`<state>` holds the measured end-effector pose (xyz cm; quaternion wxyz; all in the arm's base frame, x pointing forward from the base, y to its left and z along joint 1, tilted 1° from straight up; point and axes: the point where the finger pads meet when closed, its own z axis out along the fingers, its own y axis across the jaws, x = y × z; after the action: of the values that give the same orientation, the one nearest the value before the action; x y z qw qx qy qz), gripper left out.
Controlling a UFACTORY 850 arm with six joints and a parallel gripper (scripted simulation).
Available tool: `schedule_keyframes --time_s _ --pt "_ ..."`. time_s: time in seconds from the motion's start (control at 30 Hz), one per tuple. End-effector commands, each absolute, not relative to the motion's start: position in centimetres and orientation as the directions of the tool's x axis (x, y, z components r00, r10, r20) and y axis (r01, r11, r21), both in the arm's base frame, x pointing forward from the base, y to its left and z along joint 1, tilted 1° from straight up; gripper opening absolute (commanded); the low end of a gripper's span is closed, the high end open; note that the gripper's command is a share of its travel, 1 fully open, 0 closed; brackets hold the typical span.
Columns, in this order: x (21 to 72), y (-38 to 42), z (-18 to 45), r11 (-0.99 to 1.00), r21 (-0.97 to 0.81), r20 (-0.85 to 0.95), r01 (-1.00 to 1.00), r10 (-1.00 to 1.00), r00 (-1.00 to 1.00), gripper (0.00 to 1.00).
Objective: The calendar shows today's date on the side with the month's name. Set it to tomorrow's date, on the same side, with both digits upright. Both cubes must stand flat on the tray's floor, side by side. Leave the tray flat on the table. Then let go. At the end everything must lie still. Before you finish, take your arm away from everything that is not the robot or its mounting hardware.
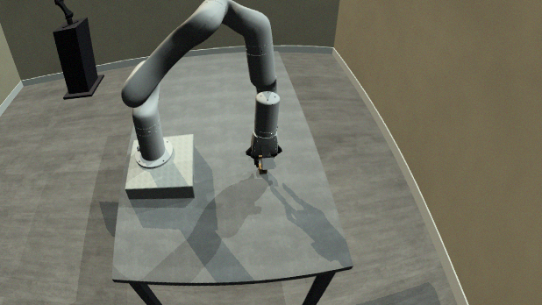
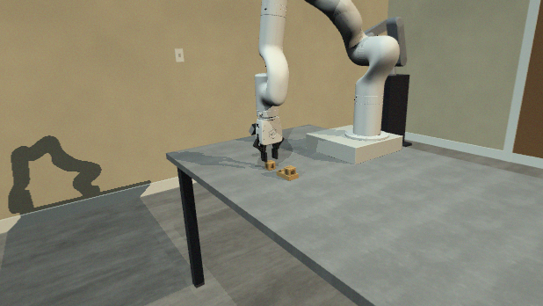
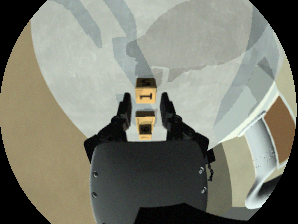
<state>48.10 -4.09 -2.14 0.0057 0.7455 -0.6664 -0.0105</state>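
Note:
A small wooden date cube (image 2: 271, 165) stands alone on the table, outside the tray. The wooden tray (image 2: 286, 176) lies flat just beside it and holds the other cube (image 2: 289, 170). My gripper (image 2: 269, 157) points straight down over the loose cube, its fingers half open and their tips on either side of the cube. In the wrist view the loose cube (image 3: 145, 124) shows between the two fingers, and the tray with its cube (image 3: 145, 91) lies nearer my palm. In the top view the gripper (image 1: 262, 164) hides most of the cube (image 1: 263, 171) and all of the tray. In the wrist view a 1 can be read on the loose cube.
The arm's base plinth (image 1: 161, 168) stands on the table to the left of the cubes. The table's far edge (image 2: 211, 164) is close behind the gripper in the exterior view. A black pedestal (image 1: 76, 57) stands on the floor, far off.

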Motion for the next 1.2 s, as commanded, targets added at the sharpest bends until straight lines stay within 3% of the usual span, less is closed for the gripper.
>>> schedule_keyframes --time_s 0.0,1.17 --pt "48.19 -4.10 -2.08 -0.112 0.021 -0.008 -0.994 -0.994 0.112 0.49" --pt "48.18 -4.10 -2.43 -0.112 0.021 -0.008 -0.994 -0.994 0.112 0.49"
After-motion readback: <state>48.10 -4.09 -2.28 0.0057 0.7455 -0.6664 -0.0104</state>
